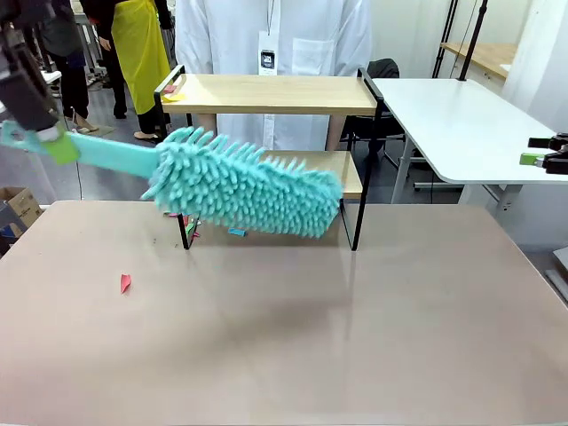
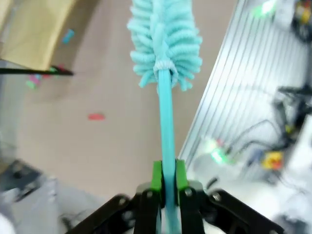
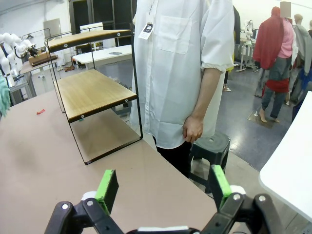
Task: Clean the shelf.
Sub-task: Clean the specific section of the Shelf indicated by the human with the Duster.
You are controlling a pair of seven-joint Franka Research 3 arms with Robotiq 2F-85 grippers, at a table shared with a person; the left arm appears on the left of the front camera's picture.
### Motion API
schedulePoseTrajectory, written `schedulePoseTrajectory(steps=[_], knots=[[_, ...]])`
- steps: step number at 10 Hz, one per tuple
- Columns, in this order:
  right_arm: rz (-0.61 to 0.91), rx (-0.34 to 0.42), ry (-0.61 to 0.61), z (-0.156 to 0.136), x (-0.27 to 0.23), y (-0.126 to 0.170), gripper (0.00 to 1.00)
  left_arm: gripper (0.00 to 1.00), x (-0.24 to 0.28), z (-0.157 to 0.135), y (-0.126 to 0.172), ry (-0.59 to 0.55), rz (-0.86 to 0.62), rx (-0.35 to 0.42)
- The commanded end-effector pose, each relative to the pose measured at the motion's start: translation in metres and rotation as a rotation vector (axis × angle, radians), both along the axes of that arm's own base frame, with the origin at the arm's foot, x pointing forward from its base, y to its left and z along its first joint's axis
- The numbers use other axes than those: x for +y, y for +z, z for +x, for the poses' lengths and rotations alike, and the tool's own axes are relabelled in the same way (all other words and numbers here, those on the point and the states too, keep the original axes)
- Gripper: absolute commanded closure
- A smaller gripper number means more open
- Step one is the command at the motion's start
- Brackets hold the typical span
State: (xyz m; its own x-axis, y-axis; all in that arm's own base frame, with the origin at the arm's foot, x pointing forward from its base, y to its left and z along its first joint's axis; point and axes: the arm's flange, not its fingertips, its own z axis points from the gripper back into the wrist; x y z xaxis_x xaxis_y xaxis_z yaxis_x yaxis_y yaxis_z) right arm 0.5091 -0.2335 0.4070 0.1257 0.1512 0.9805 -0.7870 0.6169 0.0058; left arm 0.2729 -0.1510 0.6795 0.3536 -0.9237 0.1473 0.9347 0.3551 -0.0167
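Front view: left gripper [image 1: 55, 142] grips duster [image 1: 244, 186] beside shelf [image 1: 266, 93].

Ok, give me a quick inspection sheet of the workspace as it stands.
Surface: beige tabletop, mostly bare.
Job's things: shelf at the far edge; teal duster in front of its lower board.
Clutter: red paper scrap on the tabletop; small coloured scraps by the shelf's foot and one on the top board.
Grippers: left gripper shut on the duster's handle; right gripper open, empty.
Cables: nothing seen on the tabletop.
Surroundings: person behind the shelf; white table to the right.
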Motion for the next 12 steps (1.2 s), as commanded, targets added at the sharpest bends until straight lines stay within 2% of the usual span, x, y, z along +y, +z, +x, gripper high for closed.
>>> schedulePoseTrajectory(steps=[1, 2, 4, 5, 6, 7, 8, 12], knots=[[-0.014, 0.007, -0.001, 0.000, 0.002, 0.004, 0.00, 0.87, 0.024, 0.005, -0.016, -0.128, 0.131, -0.100], [-0.014, 0.007, -0.001, 0.000, 0.002, 0.004, 0.00, 0.87, 0.031, 0.008, -0.030, -0.165, 0.187, -0.101], [-0.014, 0.007, -0.001, 0.000, 0.002, 0.004, 0.00, 0.87, 0.043, 0.016, -0.065, -0.278, 0.244, -0.015], [-0.014, 0.007, -0.001, 0.000, 0.002, 0.004, 0.00, 0.87, 0.048, 0.024, -0.081, -0.280, 0.263, 0.047], [-0.014, 0.007, -0.001, 0.000, 0.002, 0.004, 0.00, 0.87, 0.049, 0.025, -0.088, -0.283, 0.249, 0.065], [-0.014, 0.007, -0.001, 0.000, 0.002, 0.004, 0.00, 0.87, 0.044, 0.025, -0.092, -0.252, 0.253, 0.029], [-0.014, 0.007, -0.001, 0.000, 0.002, 0.004, 0.00, 0.87, 0.043, 0.023, -0.087, -0.263, 0.256, 0.056], [-0.014, 0.007, -0.001, 0.000, 0.002, 0.004, 0.00, 0.87, 0.043, 0.023, -0.087, -0.263, 0.256, 0.056]])
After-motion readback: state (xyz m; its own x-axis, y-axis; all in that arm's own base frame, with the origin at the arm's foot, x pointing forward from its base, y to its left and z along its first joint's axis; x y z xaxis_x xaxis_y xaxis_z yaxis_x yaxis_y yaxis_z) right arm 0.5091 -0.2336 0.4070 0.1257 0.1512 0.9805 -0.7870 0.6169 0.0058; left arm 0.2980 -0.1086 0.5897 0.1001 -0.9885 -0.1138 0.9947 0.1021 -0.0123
